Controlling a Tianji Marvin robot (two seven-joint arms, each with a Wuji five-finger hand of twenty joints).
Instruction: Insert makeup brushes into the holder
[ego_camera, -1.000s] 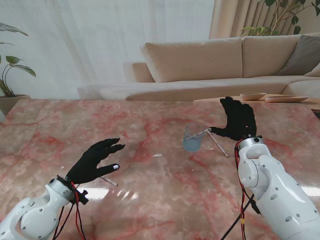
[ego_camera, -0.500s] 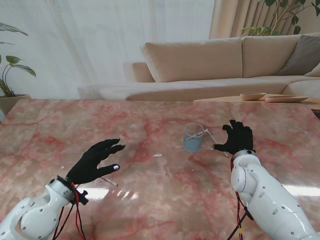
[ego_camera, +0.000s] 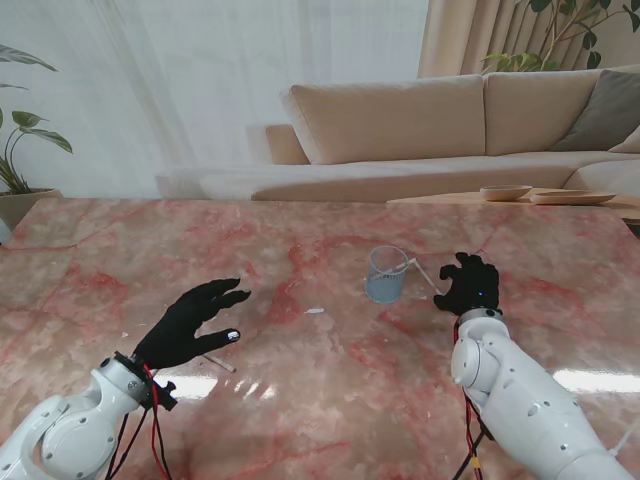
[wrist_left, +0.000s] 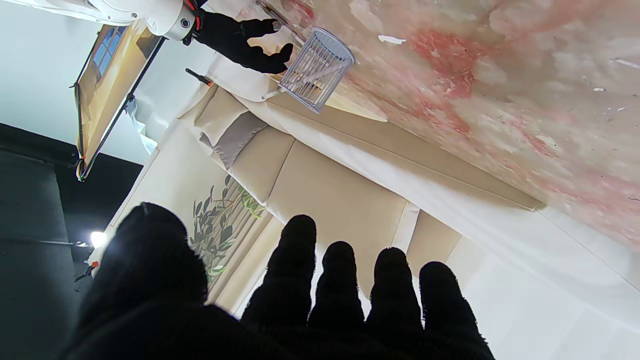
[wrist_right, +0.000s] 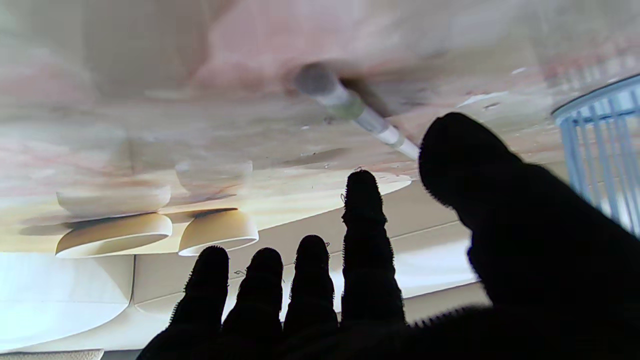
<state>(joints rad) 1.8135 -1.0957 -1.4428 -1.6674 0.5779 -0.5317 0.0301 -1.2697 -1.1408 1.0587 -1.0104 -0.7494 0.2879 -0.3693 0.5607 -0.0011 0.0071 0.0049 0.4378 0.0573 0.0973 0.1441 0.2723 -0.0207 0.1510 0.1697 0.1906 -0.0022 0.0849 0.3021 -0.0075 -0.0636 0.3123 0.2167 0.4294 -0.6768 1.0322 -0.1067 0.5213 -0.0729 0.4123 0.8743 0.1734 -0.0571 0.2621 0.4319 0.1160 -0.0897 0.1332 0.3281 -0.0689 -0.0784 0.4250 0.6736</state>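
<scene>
The pale blue mesh holder (ego_camera: 386, 275) (wrist_left: 316, 70) (wrist_right: 600, 145) stands upright right of the table's middle. A pale handle seems to lean inside it, its end poking over the rim (wrist_left: 272, 94). One makeup brush (ego_camera: 424, 276) (wrist_right: 350, 107) lies flat on the marble just right of the holder. My right hand (ego_camera: 470, 285) (wrist_left: 240, 37) hovers low over that brush's nearer end, fingers spread, open, thumb beside the handle. My left hand (ego_camera: 195, 320) floats open at the near left. Another brush (ego_camera: 216, 361) peeks out from under it on the table.
A small white scrap (ego_camera: 315, 311) lies on the pink marble between my hands. Beyond the table's far right corner, a low side table carries two shallow bowls (ego_camera: 505, 192) (wrist_right: 215, 232). A beige sofa (ego_camera: 400, 120) lines the back.
My right hand has dropped from raised beside the holder's rim down toward the table and nearer to me, over the lying brush. The left hand has not moved.
</scene>
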